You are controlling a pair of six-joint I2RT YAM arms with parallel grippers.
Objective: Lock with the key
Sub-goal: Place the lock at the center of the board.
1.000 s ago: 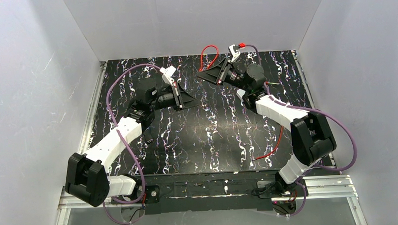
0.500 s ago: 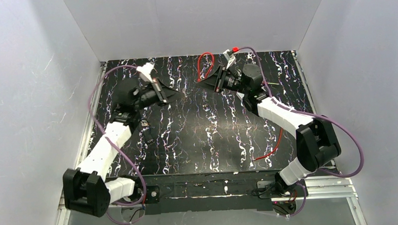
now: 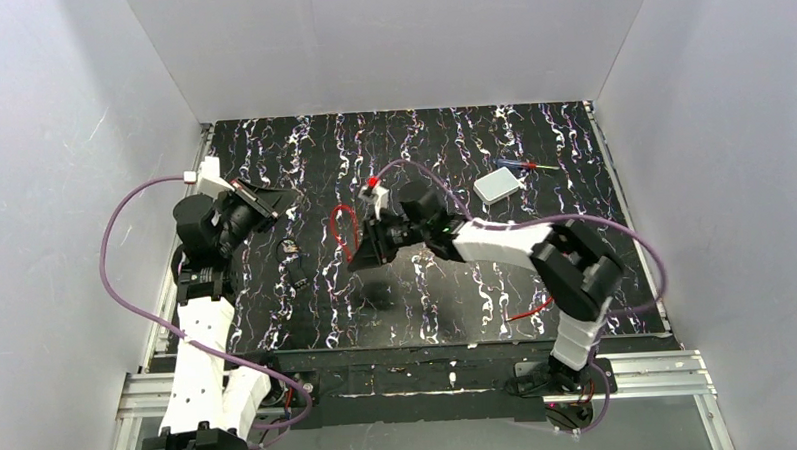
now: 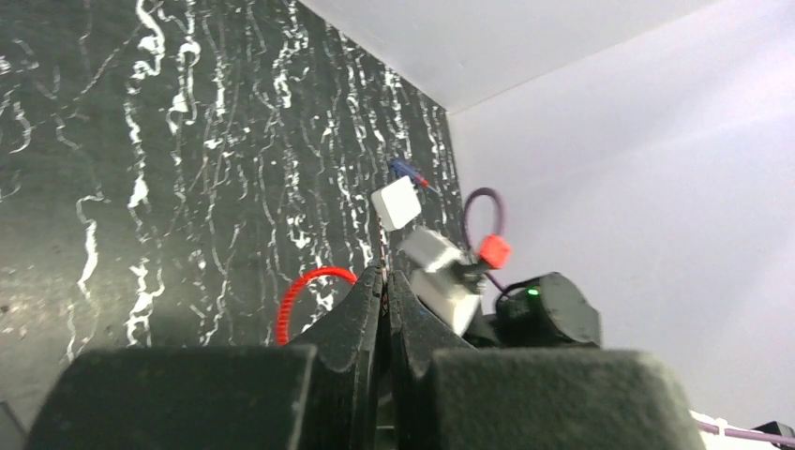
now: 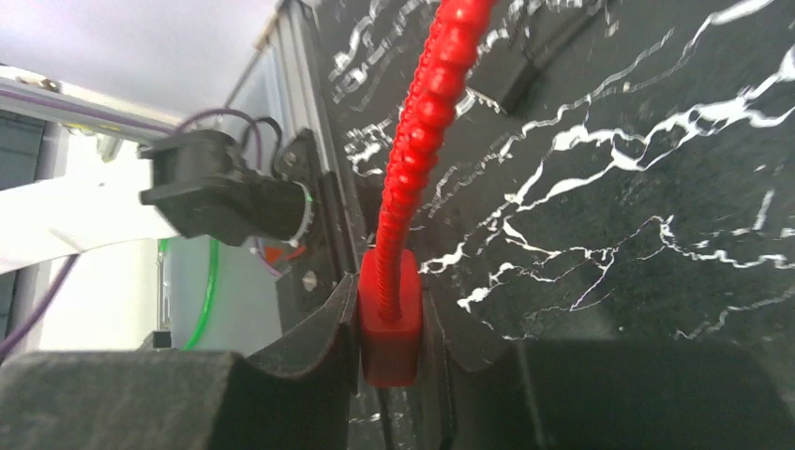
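**Red cable lock clamped in the right gripper**

We see the right gripper (image 5: 389, 314) closed on the red lock block (image 5: 389, 330), left of centre over the black mat (image 3: 457, 293) in the top view. Its ribbed red cable (image 5: 422, 131) runs lengthwise from the block up the wrist frame, leaning slightly right. The left gripper (image 4: 384, 292) is pressed shut on the key at the left. A small object (image 3: 290, 247) lies beside the loop
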